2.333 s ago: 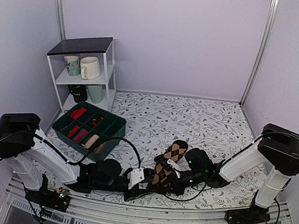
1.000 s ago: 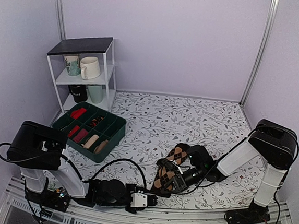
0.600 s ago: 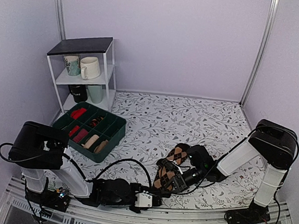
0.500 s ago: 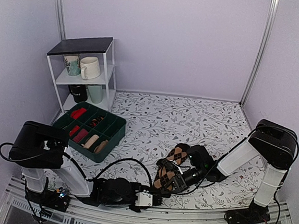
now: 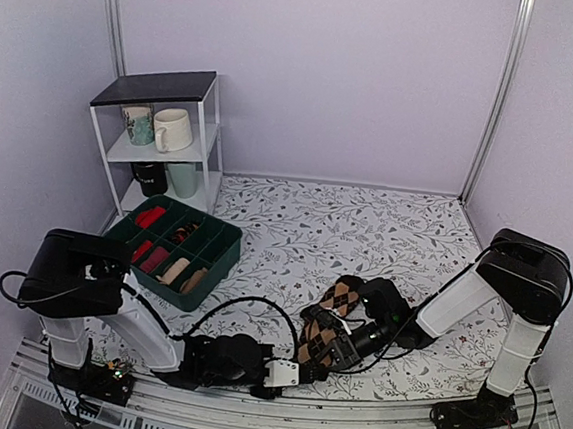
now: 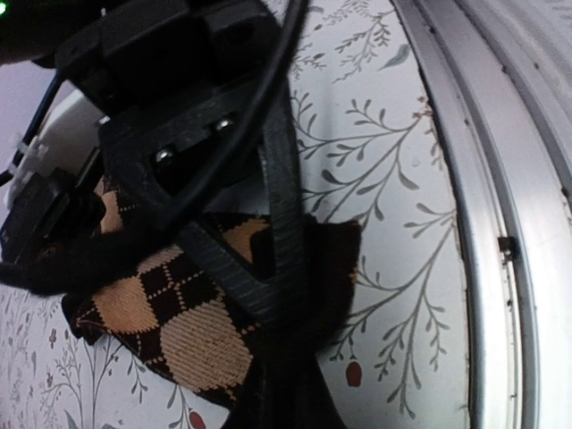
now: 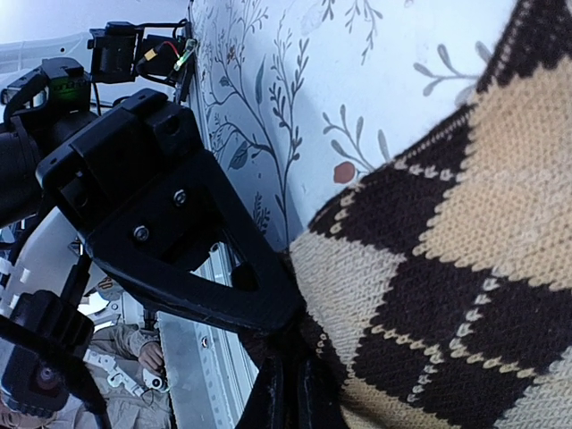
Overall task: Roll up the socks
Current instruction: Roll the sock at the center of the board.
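Note:
The brown and tan argyle socks lie stacked on the flowered table, toe end far, cuff end near. My right gripper lies low on the table, shut on a pinch of the cuff end; the right wrist view shows knit bunched between its tips. My left gripper reaches in from the left along the near edge. In the left wrist view its jaws are closed over the dark cuff edge of the socks. The two grippers nearly touch.
A green divided tray with rolled socks stands at the left. A white shelf with mugs stands behind it. The metal rail of the table's near edge runs just beside the left gripper.
My left gripper has come down at the near edge and closed on the socks' cuff end. My right gripper has kept its hold and has barely moved over the last second.

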Controlling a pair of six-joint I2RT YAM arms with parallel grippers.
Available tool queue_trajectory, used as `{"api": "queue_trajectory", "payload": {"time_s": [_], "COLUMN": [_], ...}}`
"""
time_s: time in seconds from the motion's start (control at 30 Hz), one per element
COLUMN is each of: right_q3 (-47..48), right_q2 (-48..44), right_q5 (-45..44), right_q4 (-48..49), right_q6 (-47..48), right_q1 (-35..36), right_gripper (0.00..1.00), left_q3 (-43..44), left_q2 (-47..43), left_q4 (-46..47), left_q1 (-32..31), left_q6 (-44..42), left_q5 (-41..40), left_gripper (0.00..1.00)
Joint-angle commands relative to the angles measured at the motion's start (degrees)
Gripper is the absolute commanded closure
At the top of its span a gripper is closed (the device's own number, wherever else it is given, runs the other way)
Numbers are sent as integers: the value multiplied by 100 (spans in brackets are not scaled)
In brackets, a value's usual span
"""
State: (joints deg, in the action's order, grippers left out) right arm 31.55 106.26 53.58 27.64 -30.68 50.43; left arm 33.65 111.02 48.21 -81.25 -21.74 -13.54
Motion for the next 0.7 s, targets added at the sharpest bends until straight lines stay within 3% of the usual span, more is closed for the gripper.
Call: {"api": "queue_trajectory", "payload": {"time_s": [0.0, 0.1, 0.2, 0.3, 0.53, 0.67], "right_q3": [-279, -248, -181, -191, -911, -1434], "right_q2": [239, 195, -93, -796, -2825, -3352], "right_q5": [-181, -211, -420, -945, -2503, -3158], "right_q4": [-726, -713, -688, -638, -126, 316], "right_q6": [89, 67, 40, 224, 1584, 2428], "right_q1": [29, 31, -13, -55, 148, 593], "right_gripper": [100, 100, 85, 79, 68, 65], "left_q3": [32, -74, -94, -49, 89, 106], "left_q2": [34, -169, -456, -696, -1063, -1004], "left_q4": [-669, -818, -1255, -1793, -2757, -2877], "left_q1": [80, 65, 95, 185, 549, 713], "left_q6": [257, 457, 766, 1179, 2173, 2486], "left_q5": [246, 447, 749, 969, 1683, 2030], "left_gripper": [100, 100, 100, 100, 100, 100]}}
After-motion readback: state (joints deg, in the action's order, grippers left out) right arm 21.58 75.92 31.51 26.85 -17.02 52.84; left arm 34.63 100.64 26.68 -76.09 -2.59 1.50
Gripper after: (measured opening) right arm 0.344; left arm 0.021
